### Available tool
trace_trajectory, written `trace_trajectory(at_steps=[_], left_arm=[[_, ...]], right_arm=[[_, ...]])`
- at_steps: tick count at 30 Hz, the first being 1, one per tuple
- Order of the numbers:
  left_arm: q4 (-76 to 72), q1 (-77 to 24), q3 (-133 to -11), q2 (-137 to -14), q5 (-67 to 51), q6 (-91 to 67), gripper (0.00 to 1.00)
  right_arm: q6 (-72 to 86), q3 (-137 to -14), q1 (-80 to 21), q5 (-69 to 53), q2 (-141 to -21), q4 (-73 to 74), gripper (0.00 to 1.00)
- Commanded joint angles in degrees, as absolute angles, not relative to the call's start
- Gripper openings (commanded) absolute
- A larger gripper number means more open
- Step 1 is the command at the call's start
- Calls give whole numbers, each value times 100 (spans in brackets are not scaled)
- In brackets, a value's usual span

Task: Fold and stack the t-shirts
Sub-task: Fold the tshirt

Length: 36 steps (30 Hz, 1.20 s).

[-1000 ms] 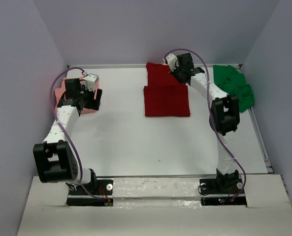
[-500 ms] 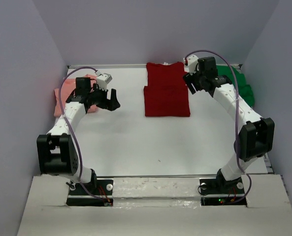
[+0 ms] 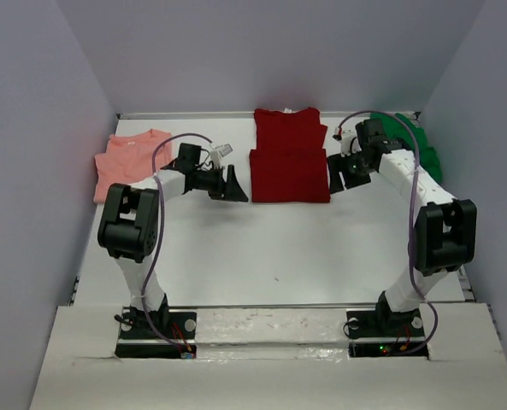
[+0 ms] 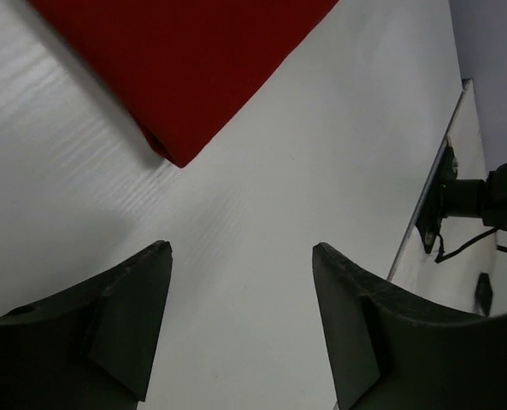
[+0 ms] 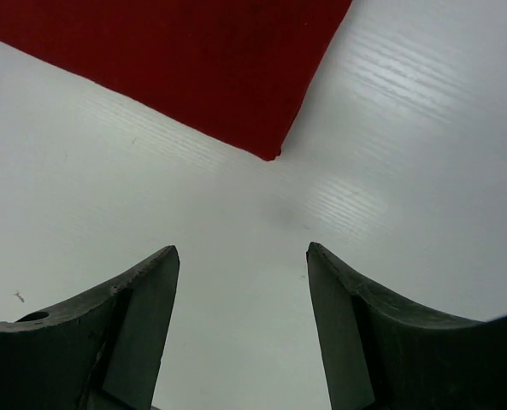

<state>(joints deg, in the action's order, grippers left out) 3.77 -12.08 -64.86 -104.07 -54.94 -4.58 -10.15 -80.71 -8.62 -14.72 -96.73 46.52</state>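
Dark red t-shirt [image 3: 289, 158] runs near-to-far, collar far; left gripper [image 4: 242, 248] and right gripper [image 5: 242, 249] gape.

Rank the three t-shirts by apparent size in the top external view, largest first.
1. dark red t-shirt
2. salmon pink t-shirt
3. green t-shirt, though the right arm hides part of it, so its place is unsure.

A flat white tabletop [image 3: 279, 248] with a faintly ribbed surface is boxed in on three sides by plain, pale lavender-grey panels: a back wall [image 3: 270, 51], a left wall [image 3: 31, 171] and a right wall [image 3: 492, 128]. A thin silver metal rail [image 3: 270, 306] runs along the near edge, with a rough white board [image 3: 270, 367] in front of it. The light is soft and even.
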Motion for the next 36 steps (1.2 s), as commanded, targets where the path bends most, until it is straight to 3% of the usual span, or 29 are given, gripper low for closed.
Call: trace_trajectory(at_steps=[1,18,29,36], left_arm=[[202,-1494,-6627,-10925,-5968,-975,68],[580,-1732,-6802,-11346,-3762,-1063,56],[633,-1749,-7365,-12172,-4157,-1177,58],[545,-1863,-7637,-12419,-4350,-1266,50]], right_arm=[[-791,-8086,-659,-2206,-9835,4843,67],[-905,-7849,-299,-2443,-9861,4711,66],[-975,-7699,-246,-2452,-10116,4614,66],[-958,-7954,-246,-2426,-10327,4658,65]])
